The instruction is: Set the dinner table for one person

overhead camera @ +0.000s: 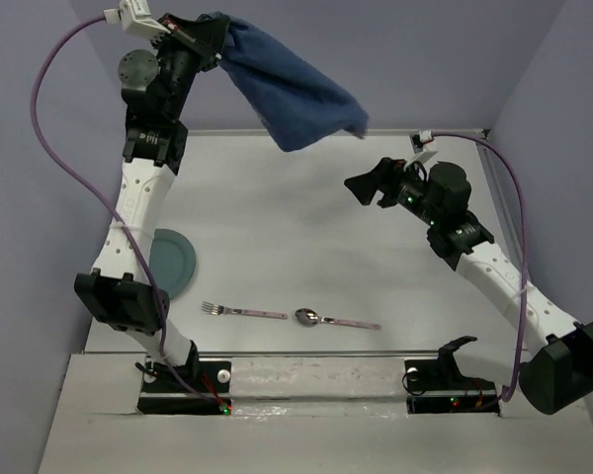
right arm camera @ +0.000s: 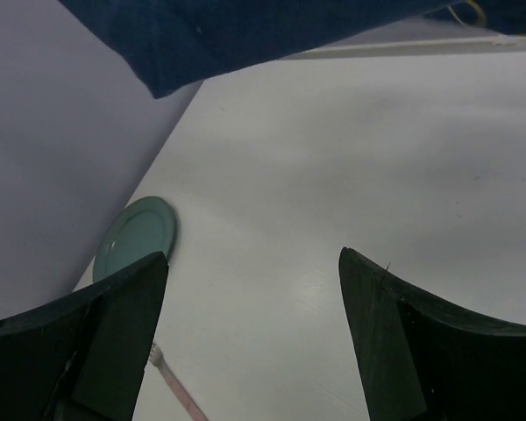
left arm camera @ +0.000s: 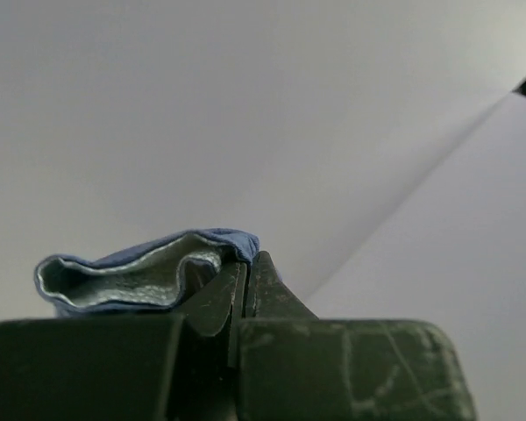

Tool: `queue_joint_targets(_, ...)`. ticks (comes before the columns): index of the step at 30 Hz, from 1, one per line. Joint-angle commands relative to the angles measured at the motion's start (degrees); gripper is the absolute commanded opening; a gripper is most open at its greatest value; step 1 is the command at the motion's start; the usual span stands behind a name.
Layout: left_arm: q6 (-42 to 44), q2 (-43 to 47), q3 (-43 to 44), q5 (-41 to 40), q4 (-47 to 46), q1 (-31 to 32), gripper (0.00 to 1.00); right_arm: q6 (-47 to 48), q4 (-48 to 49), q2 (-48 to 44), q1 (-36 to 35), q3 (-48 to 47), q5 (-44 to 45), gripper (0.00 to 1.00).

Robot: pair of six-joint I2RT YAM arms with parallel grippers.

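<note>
Right gripper [overhead camera: 364, 190] hangs with its jaws spread wide and nothing between them, above the right half of the dinner table [overhead camera: 277, 217] and clear of its white top. Nearest the arm bases, a fork [overhead camera: 242, 311] and a spoon [overhead camera: 336, 319] lie in a row on the table, apart from each other. A little farther, at the left edge, sits a teal plate [overhead camera: 176, 262]. Farthest and highest, the left gripper [overhead camera: 215, 41] is clamped on a corner of a blue cloth [overhead camera: 292, 94], which hangs down to the right, above the table's far edge.
</note>
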State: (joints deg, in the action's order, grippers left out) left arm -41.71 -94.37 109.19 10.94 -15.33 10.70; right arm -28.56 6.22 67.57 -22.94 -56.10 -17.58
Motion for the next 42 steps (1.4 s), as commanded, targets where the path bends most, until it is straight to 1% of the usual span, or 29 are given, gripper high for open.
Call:
queue_joint_targets(1,-3.28,4.53,-7.28,7.16,-5.75,-0.68,0.0,3.77,-4.19,-2.35,-0.26,-1.39,7.47,0.85)
queue_joint_targets(3,-3.72,8.56,-14.05,7.96,-8.65,-0.68,0.0,4.21,-4.72,-3.4,-0.26,-0.08,8.53,0.85)
queue_joint_targets(4,-4.16,9.89,-22.79,7.35,-10.05,-0.68,0.0,4.56,-4.99,-3.67,-0.26,0.46,8.79,0.85)
queue_joint_targets(5,-4.51,11.3,-27.84,5.43,-13.64,-0.77,0.0,4.56,-4.99,-3.85,-0.26,1.07,8.88,0.85)
queue_joint_targets(6,-8.52,12.88,-36.59,2.62,-15.76,-0.59,0.0,4.74,-5.07,-4.11,-0.26,2.56,9.06,0.86)
queue_joint_targets(7,-11.26,12.63,-40.24,3.99,-22.74,-0.59,0.0,4.82,-5.08,-4.03,-0.26,3.44,9.06,0.86)
queue_joint_targets(8,-12.94,11.67,-43.15,5.39,-24.99,-0.77,0.0,4.83,-5.08,-3.76,-0.26,4.23,9.32,0.86)
queue_joint_targets(9,-14.17,10.01,-47.88,4.71,-25.53,-0.51,0.0,4.83,-5.08,-2.89,-0.26,5.81,9.93,0.87)
queue_joint_targets(10,-15.4,9.56,-50.71,2.62,-26.49,-0.24,0.23,4.74,-5.08,-2.27,-0.26,6.43,10.37,0.87)
queue_joint_targets(11,-16.37,8.16,-53.61,-0.01,-29.64,-0.59,0.42,4.74,-5.08,-1.66,-0.26,7.05,10.72,0.87)
queue_joint_targets(12,-16.64,7.19,-55.55,-0.39,-30.28,-1.2,0.64,4.56,-5.08,-1.13,-0.26,7.57,10.9,0.88)
queue_joint_targets(13,-16.38,6.4,-57.57,-0.39,-29.76,-2.08,0.99,4.74,-5.42,-0.17,-0.26,8.36,10.99,0.87)
queue_joint_targets(16,-19.54,6.82,-63.03,1.28,-29.66,-5.6,0.99,4.91,-5.87,0.72,-0.26,10.29,13.44,0.87)
queue_joint_targets(18,-16.84,10.24,-64.71,-2.31,-28.1,-5.86,0.99,4.91,-6.04,1.33,-0.26,10.83,16.86,0.85)
queue_joint_targets(21,-10.87,12.01,-64.01,-7.68,-22.21,-5.78,0.99,4.39,-8.06,3.61,-0.26,10.92,20.56,0.81)
queue_joint_targets(22,-9.45,12.01,-62.79,-9.08,-19.59,-5.78,0.99,3.95,-9.02,4.32,-0.26,10.83,22.23,0.78)
queue_joint_targets(23,-7.0,11.93,-61.74,-9.88,-18.26,-5.6,0.99,3.16,-9.55,5.45,-0.26,10.57,23.63,0.7)
queue_joint_targets(24,-6.11,12.19,-61.73,-10.32,-16.59,-5.51,0.99,3.16,-10.17,5.81,-0.26,10.57,23.65,0.69)
queue_joint_targets(25,-5.23,12.71,-61.73,-12.76,-15.27,-5.34,0.99,2.63,-11.83,6.08,-0.26,10.57,24.69,0.68)
queue_joint_targets(26,-4.44,13.41,-62.16,-13.65,-12.47,-5.08,0.99,2.37,-12.63,6.08,-0.26,10.74,25.31,0.65)
queue_joint_targets(27,-4.08,15.51,-62.86,-14.8,-10.96,-4.81,0.99,1.84,-13.42,5.65,-0.26,11.61,26.1,0.56)
queue_joint_targets(28,-3.12,16.83,-65.65,-17.24,-10.08,-4.64,0.99,1.32,-14.38,5.29,-0.26,12.41,27.59,0.54)
queue_joint_targets(30,-1.89,20.69,-68.31,-20.5,-6.31,-4.11,0.97,0.52,-15.0,3.55,0.34,14.95,29.18,0.54)
queue_joint_targets(31,-0.66,22.28,-69.97,-23.74,-2.29,-3.67,0.95,-0.44,-15.53,2.84,1.05,15.75,29.88,0.53)
queue_joint_targets(33,0.14,23.09,-70.6,-26.48,1.16,-2.88,0.95,-0.97,-15.54,1.34,1.05,17.15,28.75,0.54)
queue_joint_targets(34,0.32,23.0,-70.43,-27.89,2.66,-2.44,0.91,-0.98,-15.62,0.2,1.05,18.03,28.22,0.54)
queue_joint_targets(35,1.1,22.65,-69.99,-30.08,5.29,-2.0,0.9,-0.98,-15.71,-0.33,1.05,18.3,27.61,0.53)
queue_joint_targets(40,1.11,14.75,-67.71,-32.38,7.59,-1.56,0.75,-1.68,-16.06,-4.54,1.05,20.67,24.79,0.54)
queue_joint_targets(42,2.15,10.63,-65.26,-31.25,8.56,-1.56,0.73,-1.42,-16.15,-5.87,1.05,21.38,24.35,0.54)
